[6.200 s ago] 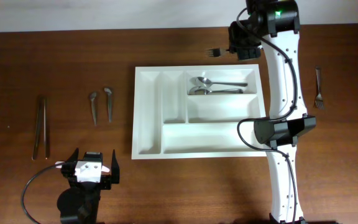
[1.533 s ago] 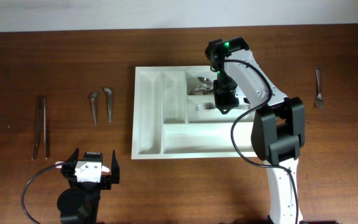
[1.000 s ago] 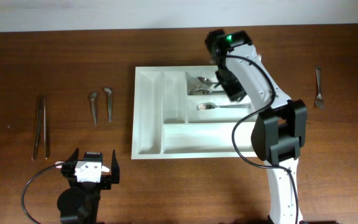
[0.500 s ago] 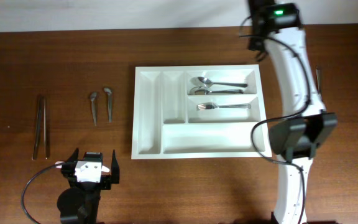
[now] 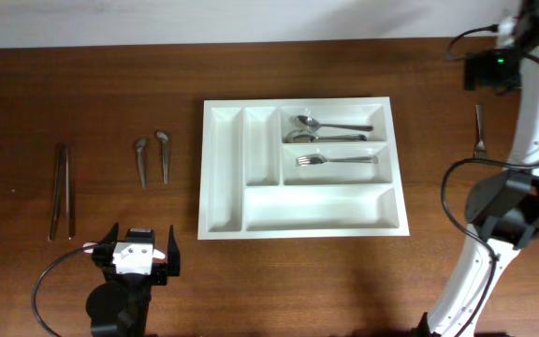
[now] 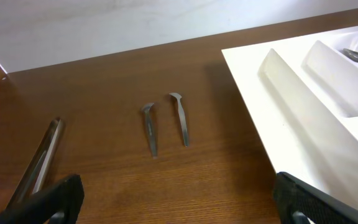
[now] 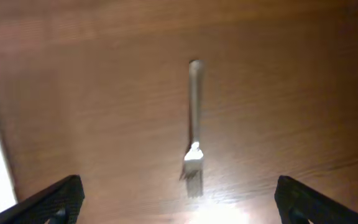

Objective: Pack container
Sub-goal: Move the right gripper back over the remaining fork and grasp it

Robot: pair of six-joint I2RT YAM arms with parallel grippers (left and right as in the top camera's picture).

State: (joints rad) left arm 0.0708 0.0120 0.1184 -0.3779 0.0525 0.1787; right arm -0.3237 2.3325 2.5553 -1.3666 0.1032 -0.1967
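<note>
Left jaws spread | right jaws spread over fork (image 7: 194, 127) | risk — flat handle is pushed aside if pinched off-centre

1. The table (image 5: 110, 84) is dark brown wood with a visible grain; a pale wall runs along its far edge.
2. The white container (image 5: 206, 168) lies flat near the middle of the table, its long sides parallel to the far edge.
3. Two short metal pieces (image 5: 141, 161) lie side by side left of the container. They are close together and clear of the container's rim.
4. Two long metal pieces (image 5: 61, 190) lie farther left, nearly parallel and almost touching, pointing from the far edge to the near edge.
5. A fork (image 5: 479, 131) lies alone right of the container and well apart from it, tines toward the near edge.
</note>
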